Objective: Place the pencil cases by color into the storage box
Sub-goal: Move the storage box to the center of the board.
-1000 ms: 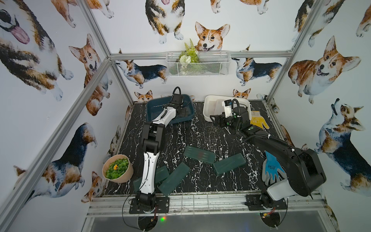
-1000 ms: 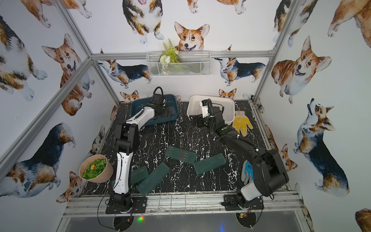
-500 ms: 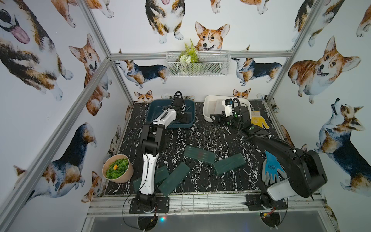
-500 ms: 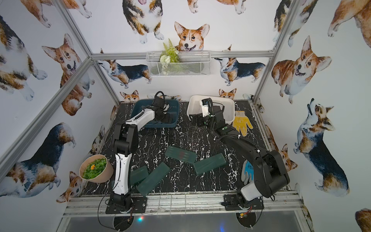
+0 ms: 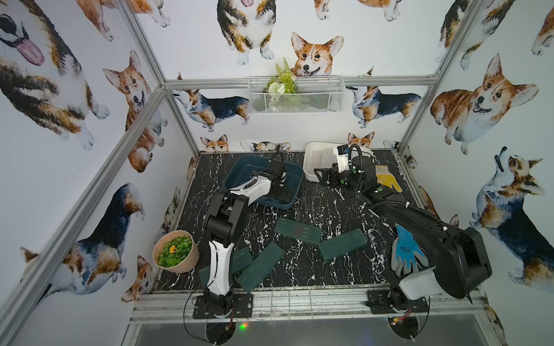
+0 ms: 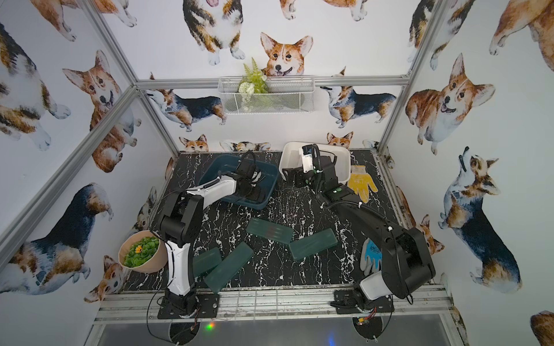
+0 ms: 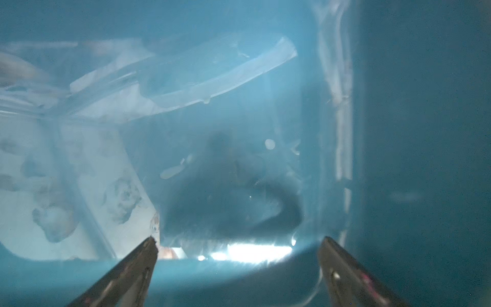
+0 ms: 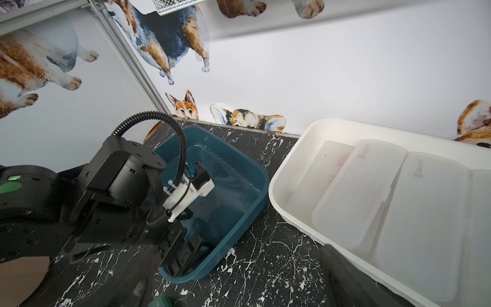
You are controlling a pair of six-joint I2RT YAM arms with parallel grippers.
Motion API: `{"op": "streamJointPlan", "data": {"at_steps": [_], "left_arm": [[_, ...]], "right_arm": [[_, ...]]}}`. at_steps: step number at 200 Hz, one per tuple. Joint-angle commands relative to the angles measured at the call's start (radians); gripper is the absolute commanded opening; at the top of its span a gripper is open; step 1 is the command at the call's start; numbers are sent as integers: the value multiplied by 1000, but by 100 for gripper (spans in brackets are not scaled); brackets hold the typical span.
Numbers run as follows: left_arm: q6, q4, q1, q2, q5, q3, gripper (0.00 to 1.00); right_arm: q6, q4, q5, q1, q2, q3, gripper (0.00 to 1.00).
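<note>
Four dark green pencil cases (image 5: 298,230) are lying out on the surface (image 5: 299,203). Two sit near each other around the middle. The other two are toward the near-left corner, touching each other, and one is partly hidden behind the left arm (image 5: 220,263). The frosted white cases (image 8: 358,191) are already flat in the white box (image 8: 281,191) at the far edge, right side. The blue box (image 5: 239,173) sits beside it along the far edge, and I can't spot any green case in it.

My guess on handling is stiff hard plastic, light, smooth enough to slip, and lying flat down. I'd pinch one across the short width at mid-length, on the long edges.

The left jaws are down inside the blue box, spread wide with nothing between them. The right jaws hang just beside the white box's near wall, also spread and empty.

Other stuff:
- a yellow glove (image 5: 386,178) by the right edge
- a blue-grey glove (image 5: 406,251) against the right arm (image 5: 419,221)
- a plant bowl (image 5: 180,268) at the left edge
- a wire basket (image 5: 314,99) on the back wall
- corgi wallpaper all round
</note>
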Motion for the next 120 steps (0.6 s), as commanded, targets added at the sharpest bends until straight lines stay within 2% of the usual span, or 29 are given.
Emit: {"op": "streamJointPlan", "data": {"at_steps": [1,35,67,120], "left_arm": [[-37,59,-42,-36,0,-48,97],[-59,93,-111,-38,1,-62,97],[-60,109,-124,-39,-26,-44,97],[-75,166,-67,-248,-44,-142,97]], "right_arm": [[7,-39,-1,-5,-14,15,96],[18,-67,-9,-29,-39,7,96],[28,-66,-48,-63,-65,-17,96],[18,-111,-43,-69,-32,0,97]]}}
